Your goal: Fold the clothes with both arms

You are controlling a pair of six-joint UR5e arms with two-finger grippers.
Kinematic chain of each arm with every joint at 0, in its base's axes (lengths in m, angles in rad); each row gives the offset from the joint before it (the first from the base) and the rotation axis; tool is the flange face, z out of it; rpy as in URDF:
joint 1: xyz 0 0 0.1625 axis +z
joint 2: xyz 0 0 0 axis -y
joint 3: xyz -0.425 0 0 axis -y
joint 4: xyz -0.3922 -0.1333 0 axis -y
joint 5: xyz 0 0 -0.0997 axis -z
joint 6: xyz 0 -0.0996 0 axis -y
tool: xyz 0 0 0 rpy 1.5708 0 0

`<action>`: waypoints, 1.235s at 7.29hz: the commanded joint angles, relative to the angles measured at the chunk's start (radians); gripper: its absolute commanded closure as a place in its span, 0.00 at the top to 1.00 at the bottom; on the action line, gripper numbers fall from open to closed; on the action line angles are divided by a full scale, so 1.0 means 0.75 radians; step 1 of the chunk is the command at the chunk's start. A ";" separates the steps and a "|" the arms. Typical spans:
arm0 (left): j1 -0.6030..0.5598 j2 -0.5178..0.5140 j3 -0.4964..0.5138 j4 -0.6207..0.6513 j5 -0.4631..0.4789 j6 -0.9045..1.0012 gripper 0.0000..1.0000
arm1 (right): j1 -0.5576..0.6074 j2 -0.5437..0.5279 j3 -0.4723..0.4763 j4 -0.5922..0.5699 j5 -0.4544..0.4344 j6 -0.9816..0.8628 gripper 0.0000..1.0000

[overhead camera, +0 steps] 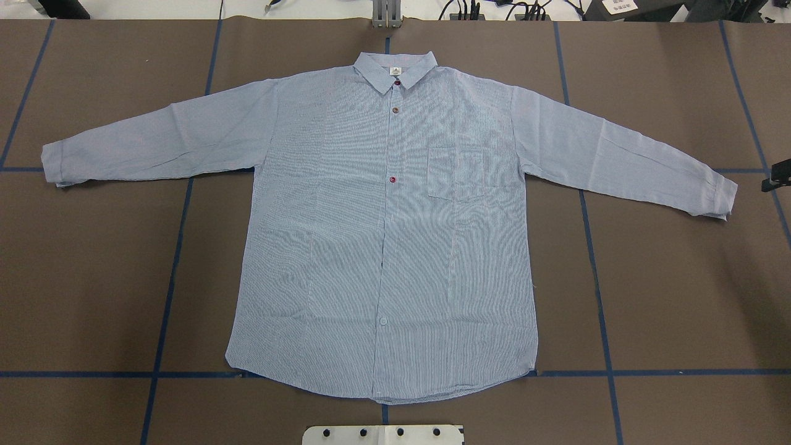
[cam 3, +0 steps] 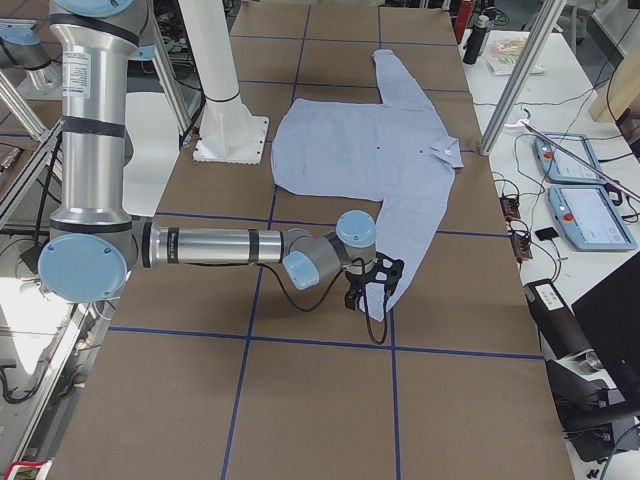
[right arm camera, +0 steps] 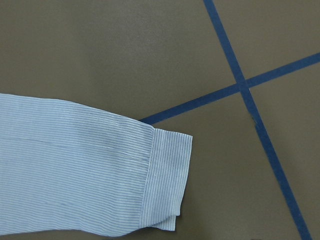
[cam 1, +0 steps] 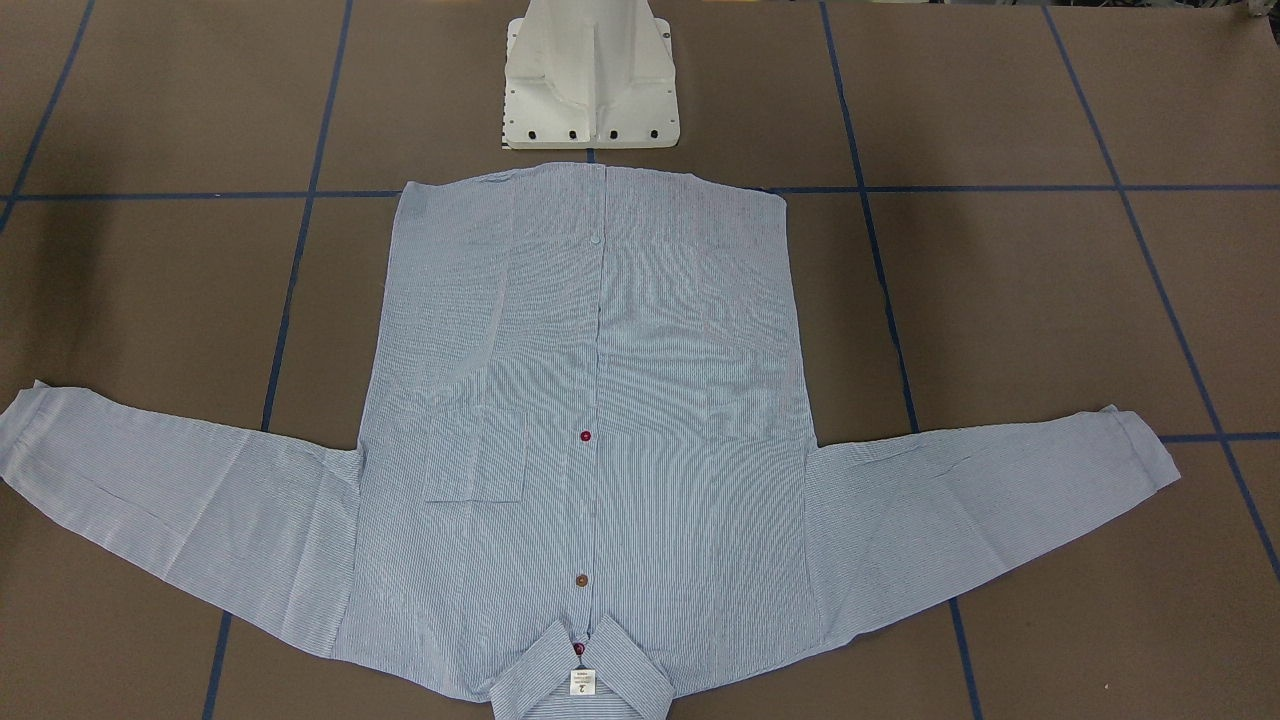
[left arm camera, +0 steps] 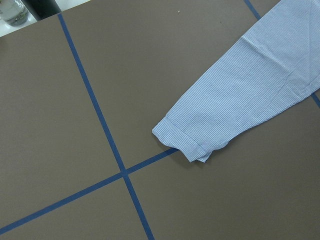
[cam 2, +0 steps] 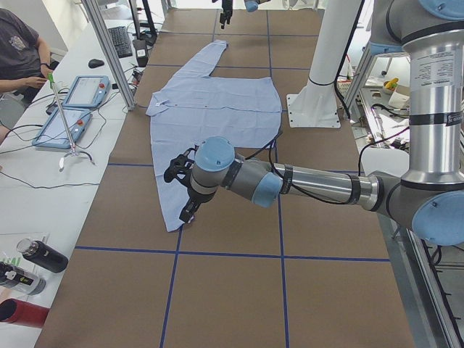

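The light blue-and-white striped shirt [overhead camera: 383, 235] lies flat and face up on the brown table, buttoned, with both sleeves spread wide. Its collar [overhead camera: 395, 68] points away from the robot's base. My left gripper [cam 2: 185, 203] hovers over the end of the left sleeve. The left wrist view shows that cuff [left arm camera: 187, 142] below, with no fingers in view. My right gripper [cam 3: 372, 290] hovers by the right cuff [right arm camera: 167, 175], and only a black tip of it [overhead camera: 777, 176] shows overhead. I cannot tell whether either gripper is open or shut.
The white pedestal base [cam 1: 590, 80] stands just behind the shirt's hem. Blue tape lines [overhead camera: 179, 247] grid the table. An operator [cam 2: 18, 51] sits at a side desk with control tablets [cam 2: 80, 94] and bottles [cam 2: 40, 257].
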 commanded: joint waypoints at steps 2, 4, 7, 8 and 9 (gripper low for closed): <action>0.000 0.000 -0.007 0.004 -0.002 0.000 0.99 | -0.063 0.123 -0.147 0.012 -0.003 0.158 0.98; 0.000 -0.011 -0.007 0.006 -0.002 -0.002 0.99 | -0.112 0.129 -0.164 0.012 -0.003 0.173 0.98; 0.000 -0.015 -0.017 0.012 -0.002 -0.002 0.99 | -0.143 0.125 -0.215 0.012 -0.003 0.173 0.96; 0.000 -0.015 -0.017 0.012 -0.002 -0.002 0.99 | -0.181 0.127 -0.215 0.012 -0.009 0.175 0.95; 0.000 -0.015 -0.017 0.012 0.000 -0.002 0.99 | -0.190 0.129 -0.225 0.012 -0.027 0.173 0.90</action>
